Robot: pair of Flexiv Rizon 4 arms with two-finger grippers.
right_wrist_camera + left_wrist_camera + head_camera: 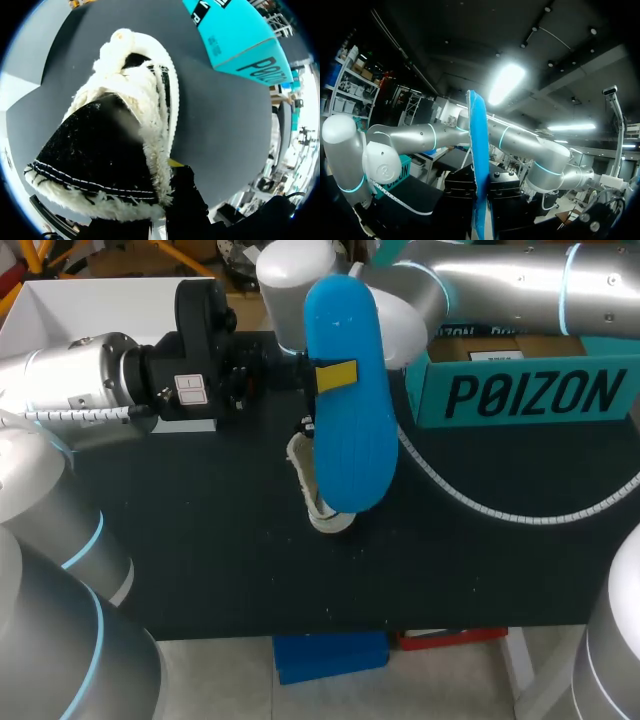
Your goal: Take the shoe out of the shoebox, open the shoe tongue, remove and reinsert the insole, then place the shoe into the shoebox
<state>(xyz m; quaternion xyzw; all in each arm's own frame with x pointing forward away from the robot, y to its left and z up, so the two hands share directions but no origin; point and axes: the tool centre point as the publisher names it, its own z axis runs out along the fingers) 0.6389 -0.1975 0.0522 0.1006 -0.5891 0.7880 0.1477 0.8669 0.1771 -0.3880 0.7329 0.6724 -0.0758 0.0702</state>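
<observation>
Screening the shoe (325,517), the blue insole (348,420) hangs near the shoebox (520,390).

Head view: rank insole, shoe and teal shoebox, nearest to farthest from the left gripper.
1. Insole: clamped in the left gripper itself.
2. Shoe: showing from under the insole, mid-view.
3. Shoebox: off to the right, well apart.

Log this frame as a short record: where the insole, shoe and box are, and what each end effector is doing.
insole: blue, out of the shoe, held above it
shoe: black with white fleece trim, outside the shoebox
shoebox: teal, at the table's far right
left end effector: shut on the insole
right end effector: at the shoe, grip not visible
</observation>
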